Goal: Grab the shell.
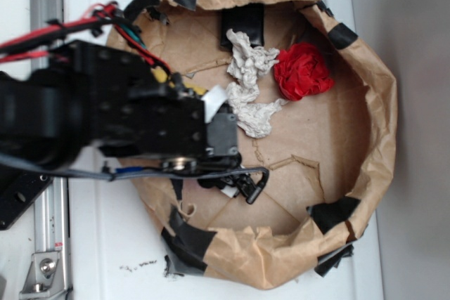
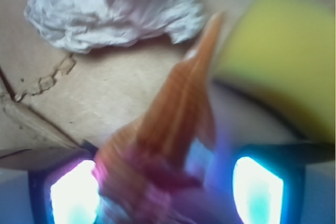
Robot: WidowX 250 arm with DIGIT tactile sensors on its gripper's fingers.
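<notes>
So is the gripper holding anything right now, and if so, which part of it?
Apparently the shell: in the wrist view its wide ridged end sits between the gripper fingers, tapered tip pointing away toward the yellow sponge. The image is blurred, so firm contact can't be confirmed.

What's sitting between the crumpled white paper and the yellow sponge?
In the wrist view, the shell points up between the paper and sponge.

Orange-brown ridged spiral seashell (image 2: 176, 114), blurred: tapered tip pointing up-right, wide end low in view, seemingly lifted off the cardboard.
</notes>
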